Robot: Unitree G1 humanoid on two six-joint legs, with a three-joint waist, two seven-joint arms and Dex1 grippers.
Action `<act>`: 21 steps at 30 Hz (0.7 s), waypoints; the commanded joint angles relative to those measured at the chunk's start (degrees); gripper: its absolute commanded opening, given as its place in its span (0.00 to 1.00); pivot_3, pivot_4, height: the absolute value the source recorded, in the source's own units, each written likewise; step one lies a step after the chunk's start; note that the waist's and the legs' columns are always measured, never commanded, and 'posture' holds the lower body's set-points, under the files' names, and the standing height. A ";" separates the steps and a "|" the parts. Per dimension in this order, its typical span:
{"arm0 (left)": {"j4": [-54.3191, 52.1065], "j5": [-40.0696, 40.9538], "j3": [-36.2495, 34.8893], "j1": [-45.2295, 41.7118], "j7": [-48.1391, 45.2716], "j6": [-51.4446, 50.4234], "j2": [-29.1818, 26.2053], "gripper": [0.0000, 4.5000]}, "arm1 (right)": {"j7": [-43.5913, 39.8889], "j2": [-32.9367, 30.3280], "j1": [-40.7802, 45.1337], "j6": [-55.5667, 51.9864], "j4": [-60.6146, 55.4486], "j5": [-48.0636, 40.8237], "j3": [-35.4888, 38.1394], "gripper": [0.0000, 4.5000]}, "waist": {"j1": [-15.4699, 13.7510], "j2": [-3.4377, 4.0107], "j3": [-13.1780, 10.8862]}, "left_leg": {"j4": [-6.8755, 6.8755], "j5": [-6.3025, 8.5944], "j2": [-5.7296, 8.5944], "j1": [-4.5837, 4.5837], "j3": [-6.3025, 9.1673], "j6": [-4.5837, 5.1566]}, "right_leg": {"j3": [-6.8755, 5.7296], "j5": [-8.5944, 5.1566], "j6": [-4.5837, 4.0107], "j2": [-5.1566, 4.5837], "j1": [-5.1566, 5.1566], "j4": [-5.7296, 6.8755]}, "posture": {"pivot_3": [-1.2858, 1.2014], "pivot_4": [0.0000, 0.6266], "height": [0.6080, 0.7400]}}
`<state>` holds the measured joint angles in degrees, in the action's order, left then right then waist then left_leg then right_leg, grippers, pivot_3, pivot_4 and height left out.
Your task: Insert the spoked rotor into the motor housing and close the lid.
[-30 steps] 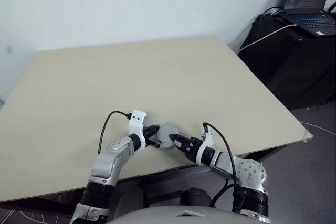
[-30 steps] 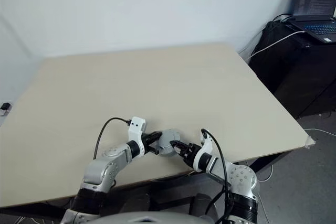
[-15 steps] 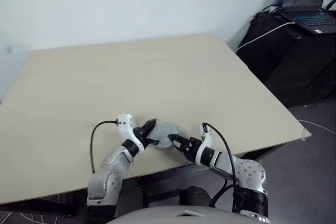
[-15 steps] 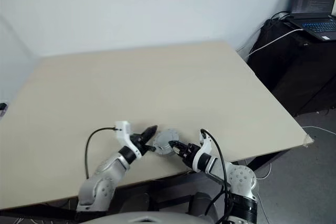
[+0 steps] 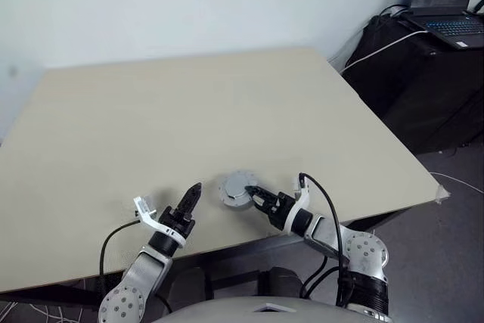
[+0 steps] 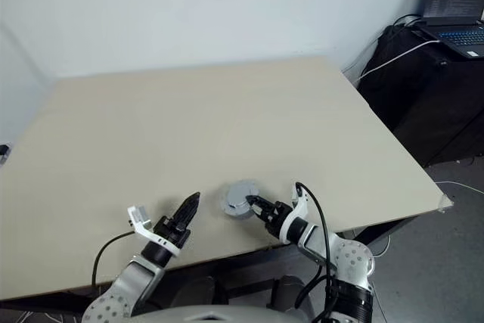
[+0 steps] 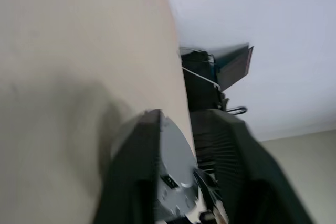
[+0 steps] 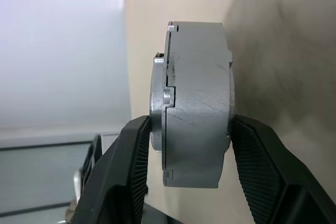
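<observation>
Right claw [image 8: 184, 177] clamped lid [image 8: 157, 98] onto motor housing [image 8: 199, 103] near counter [image 5: 227, 111] front edge; left claw [image 5: 190, 196] apart, empty. Closing looked done; next, release.

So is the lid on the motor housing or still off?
On. The lid sits flush against the motor housing, one closed grey puck pinched between the right gripper's fingers.

Motor housing [image 8: 202, 103]: you see a plain grey round body, held flat just above the table's near edge.
Lid [image 8: 158, 103]: thin grey disc, seated flush against the housing's face, closed.
</observation>
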<state>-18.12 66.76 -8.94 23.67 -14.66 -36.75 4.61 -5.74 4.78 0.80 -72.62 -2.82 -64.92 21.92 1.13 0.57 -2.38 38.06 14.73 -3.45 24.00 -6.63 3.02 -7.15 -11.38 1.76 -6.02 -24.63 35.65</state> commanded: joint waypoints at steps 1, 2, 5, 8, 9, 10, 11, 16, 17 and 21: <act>-0.98 2.96 2.07 0.05 0.86 1.52 5.23 0.66 | -0.14 2.05 1.62 1.04 -2.72 -4.71 -0.55 0.46 | 0.08 0.00 0.00 | -0.01 0.01 0.00 0.00 0.00 -0.01 | 0.00 0.00 0.00 0.01 0.00 0.00 | 0.52 0.00 1.00; -1.00 3.45 2.16 0.17 1.02 1.96 5.42 0.74 | 0.05 2.04 1.61 1.17 -2.73 -5.17 -0.64 0.46 | 0.12 0.00 -0.01 | -0.01 0.01 0.00 0.01 0.00 -0.02 | 0.01 0.00 -0.01 0.02 0.00 -0.01 | 0.52 0.00 1.00; -1.05 6.74 2.18 0.93 0.49 3.27 6.52 0.95 | 0.54 2.36 1.93 1.89 -2.79 -6.76 -0.70 0.46 | 0.19 0.01 -0.01 | -0.01 0.02 0.00 0.01 0.00 -0.03 | 0.02 0.00 -0.01 0.03 -0.01 -0.02 | 0.52 0.00 1.00; -1.02 9.88 3.25 1.87 0.19 3.69 6.85 1.00 | 1.05 2.88 2.77 2.89 -3.47 -9.42 -1.12 0.46 | 0.29 0.00 -0.01 | -0.01 0.03 -0.01 0.01 -0.01 -0.04 | 0.03 0.00 -0.01 0.03 0.00 -0.05 | 0.52 0.00 1.00; -0.95 10.74 3.77 2.05 0.13 3.67 6.75 1.00 | 1.29 2.93 3.06 3.11 -3.65 -10.28 -1.43 0.46 | 0.31 -0.01 -0.02 | -0.01 0.03 -0.01 0.02 -0.01 -0.04 | 0.03 0.00 0.00 0.03 0.00 -0.05 | 0.52 0.00 1.00; -0.87 11.56 4.25 2.16 0.05 3.62 6.59 1.00 | 1.56 2.89 3.27 3.23 -3.75 -11.05 -1.80 0.46 | 0.31 -0.03 -0.05 | 0.00 0.03 -0.01 0.03 -0.01 -0.04 | 0.03 0.00 0.00 0.03 0.00 -0.06 | 0.52 0.00 1.00; -0.74 12.28 4.73 2.18 0.05 3.54 6.43 1.00 | 1.79 2.80 3.51 3.19 -3.82 -11.74 -2.33 0.46 | 0.33 -0.03 -0.05 | 0.00 0.03 -0.01 0.03 0.00 -0.04 | 0.02 0.00 0.00 0.03 0.00 -0.05 | 0.52 0.00 1.00; 0.34 15.17 5.70 1.73 -0.57 3.18 5.73 1.00 | 3.05 2.39 4.16 3.61 -3.93 -14.62 -5.22 0.46 | 0.42 -0.02 -0.05 | -0.01 0.03 -0.05 0.02 0.06 -0.05 | 0.03 -0.01 -0.02 0.14 0.00 -0.05 | 0.52 0.00 1.00; 0.51 15.46 5.91 1.61 -0.77 3.07 5.47 1.00 | 3.23 2.25 4.29 3.73 -3.88 -15.13 -5.73 0.46 | 0.39 -0.02 -0.05 | -0.01 0.04 -0.05 0.02 0.06 -0.05 | 0.04 -0.01 -0.02 0.15 0.01 -0.06 | 0.52 0.00 1.00; 0.69 15.97 6.59 1.27 -1.90 3.03 4.61 1.00 | 3.98 1.54 4.65 4.07 -3.75 -16.65 -7.50 0.46 | 0.36 -0.02 -0.05 | 0.01 0.04 -0.03 0.05 0.05 -0.05 | 0.06 0.00 -0.02 0.15 0.02 -0.09 | 0.52 0.00 1.00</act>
<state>-17.02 81.61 -3.99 26.93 -15.22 -33.50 5.60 -1.00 4.50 3.73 -69.28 -3.60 -77.77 15.57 1.49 0.55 -2.43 38.08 14.76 -3.48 24.04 -6.58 2.96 -7.09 -11.39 1.74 -5.86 -24.61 35.56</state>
